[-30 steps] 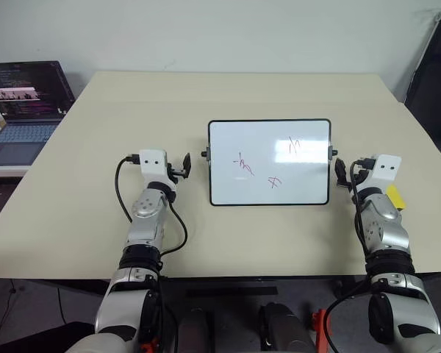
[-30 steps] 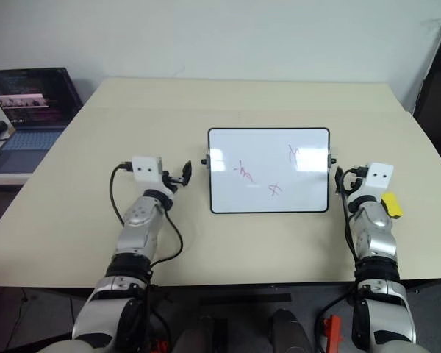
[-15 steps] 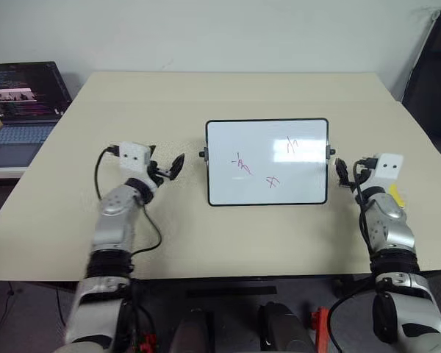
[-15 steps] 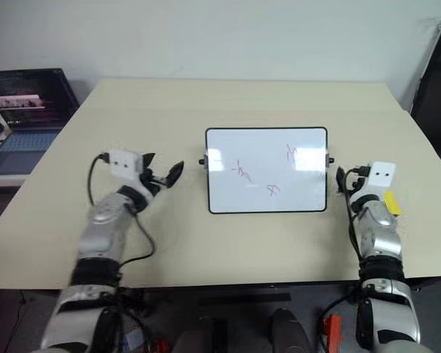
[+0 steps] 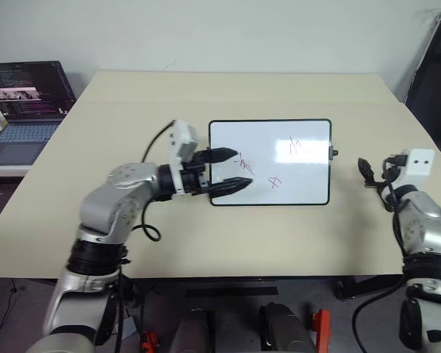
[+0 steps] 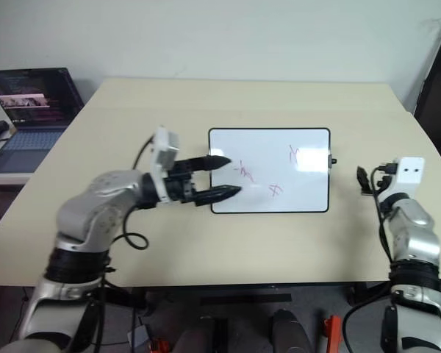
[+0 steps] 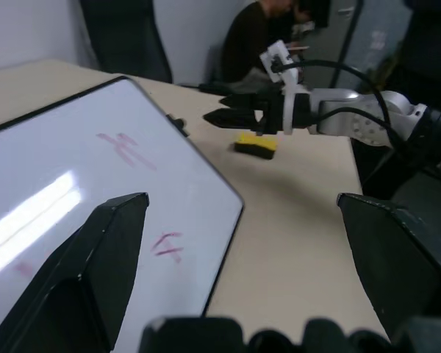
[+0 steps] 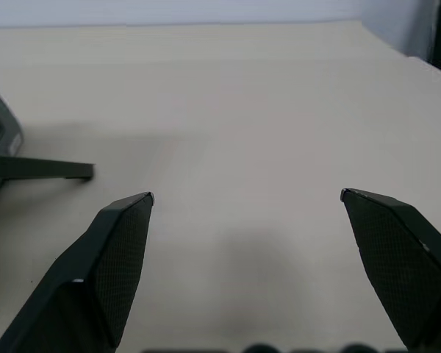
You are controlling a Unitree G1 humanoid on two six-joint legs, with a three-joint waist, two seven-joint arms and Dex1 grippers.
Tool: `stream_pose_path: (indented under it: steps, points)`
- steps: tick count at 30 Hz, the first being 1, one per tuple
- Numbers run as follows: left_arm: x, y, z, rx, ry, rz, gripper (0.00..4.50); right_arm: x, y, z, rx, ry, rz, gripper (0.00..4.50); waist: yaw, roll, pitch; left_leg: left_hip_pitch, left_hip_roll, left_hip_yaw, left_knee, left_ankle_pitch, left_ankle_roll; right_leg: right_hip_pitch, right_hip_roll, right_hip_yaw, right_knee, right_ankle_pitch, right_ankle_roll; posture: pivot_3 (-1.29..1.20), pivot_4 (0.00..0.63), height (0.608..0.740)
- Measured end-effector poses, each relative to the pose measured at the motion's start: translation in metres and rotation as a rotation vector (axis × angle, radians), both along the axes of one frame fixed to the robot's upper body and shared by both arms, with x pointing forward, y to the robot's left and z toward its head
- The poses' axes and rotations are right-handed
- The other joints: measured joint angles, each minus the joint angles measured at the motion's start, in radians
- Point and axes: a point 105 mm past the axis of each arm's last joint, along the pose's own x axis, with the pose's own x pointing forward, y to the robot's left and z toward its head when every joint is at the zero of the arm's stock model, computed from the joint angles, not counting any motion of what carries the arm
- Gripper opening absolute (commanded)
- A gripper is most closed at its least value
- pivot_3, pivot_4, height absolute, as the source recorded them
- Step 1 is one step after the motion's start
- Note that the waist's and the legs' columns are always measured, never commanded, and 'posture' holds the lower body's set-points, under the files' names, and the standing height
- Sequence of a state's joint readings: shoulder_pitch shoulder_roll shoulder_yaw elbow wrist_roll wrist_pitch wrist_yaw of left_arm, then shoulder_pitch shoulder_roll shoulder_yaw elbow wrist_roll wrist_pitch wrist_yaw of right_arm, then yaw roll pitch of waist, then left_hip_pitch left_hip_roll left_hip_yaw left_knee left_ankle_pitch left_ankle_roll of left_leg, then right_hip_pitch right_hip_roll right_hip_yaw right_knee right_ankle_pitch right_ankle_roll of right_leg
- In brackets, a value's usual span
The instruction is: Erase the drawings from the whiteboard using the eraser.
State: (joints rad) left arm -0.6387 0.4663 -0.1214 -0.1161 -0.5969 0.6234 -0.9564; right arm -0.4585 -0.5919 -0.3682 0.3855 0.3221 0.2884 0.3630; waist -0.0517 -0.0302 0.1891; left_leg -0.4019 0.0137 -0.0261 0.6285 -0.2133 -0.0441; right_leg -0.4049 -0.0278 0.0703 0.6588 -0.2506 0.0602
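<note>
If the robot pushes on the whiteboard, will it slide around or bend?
The whiteboard probably stays stiff: it has a rigid-looking black frame. It may slide, since it stands loose on a small stand on the smooth table. Its glossy face likely feels slippery.

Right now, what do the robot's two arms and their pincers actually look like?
Both arms are silver-grey metal segments with black joints. Each wrist carries a small white box with two dark dots, and black cables loop alongside. The left gripper and right gripper each have two black fingers, tapering, with finely textured inner pads.
</note>
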Motion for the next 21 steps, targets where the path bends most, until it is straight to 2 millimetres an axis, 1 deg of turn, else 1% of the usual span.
stream_pose_path:
  steps: [3, 5, 8, 12, 15, 19, 21]
  points:
    - [-0.005, -0.028, -0.011, -0.001, 0.033, -0.096, 4.50, -0.019, -0.028, 0.004, -0.033, 0.077, -0.020, 4.48, 0.002, 0.000, 0.000, 0.000, 0.000, 0.000, 0.000, 0.000, 0.000, 0.000, 0.000, 0.000, 0.000, -0.001, 0.001, 0.00, 0.150, 0.740]
    - [-0.008, -0.038, -0.019, 0.017, 0.049, -0.134, 4.50, -0.028, -0.038, 0.004, -0.045, 0.125, -0.010, 4.48, -0.002, 0.000, 0.000, 0.001, 0.000, 0.001, 0.000, 0.000, 0.000, 0.000, 0.001, 0.001, 0.000, -0.001, 0.002, 0.00, 0.150, 0.740]
    - [-0.011, -0.050, -0.021, 0.011, 0.048, -0.172, 4.50, -0.034, -0.038, -0.004, -0.033, 0.185, 0.045, 4.48, -0.012, 0.000, 0.000, 0.001, 0.001, 0.001, 0.000, 0.000, 0.000, 0.000, 0.002, 0.002, 0.000, -0.002, 0.003, 0.00, 0.150, 0.740]
    - [-0.017, -0.071, -0.019, -0.001, 0.040, -0.221, 4.50, -0.034, -0.032, -0.021, 0.012, 0.248, 0.118, 4.48, -0.010, 0.000, 0.000, 0.001, 0.000, 0.001, 0.001, 0.000, 0.000, 0.000, 0.002, 0.002, 0.000, -0.002, 0.004, 0.00, 0.150, 0.740]
    - [-0.018, -0.086, -0.023, 0.008, 0.036, -0.226, 4.50, -0.032, -0.032, -0.027, 0.035, 0.272, 0.132, 4.48, -0.008, 0.000, 0.000, 0.001, 0.000, 0.001, 0.001, 0.000, 0.000, 0.000, 0.002, 0.002, 0.000, -0.002, 0.004, 0.00, 0.150, 0.740]
    - [-0.023, -0.095, -0.031, 0.046, 0.034, -0.247, 4.50, -0.032, -0.037, -0.035, 0.023, 0.303, 0.118, 4.48, -0.007, 0.000, 0.000, 0.001, 0.000, 0.001, 0.001, 0.000, 0.000, 0.000, 0.002, 0.002, 0.000, -0.002, 0.004, 0.00, 0.150, 0.740]
    - [-0.023, -0.096, -0.032, 0.057, 0.030, -0.247, 4.50, -0.033, -0.039, -0.039, 0.027, 0.316, 0.108, 4.48, -0.007, 0.000, 0.000, 0.001, 0.000, 0.001, 0.001, 0.000, 0.000, 0.000, 0.002, 0.002, 0.000, -0.002, 0.004, 0.00, 0.150, 0.740]
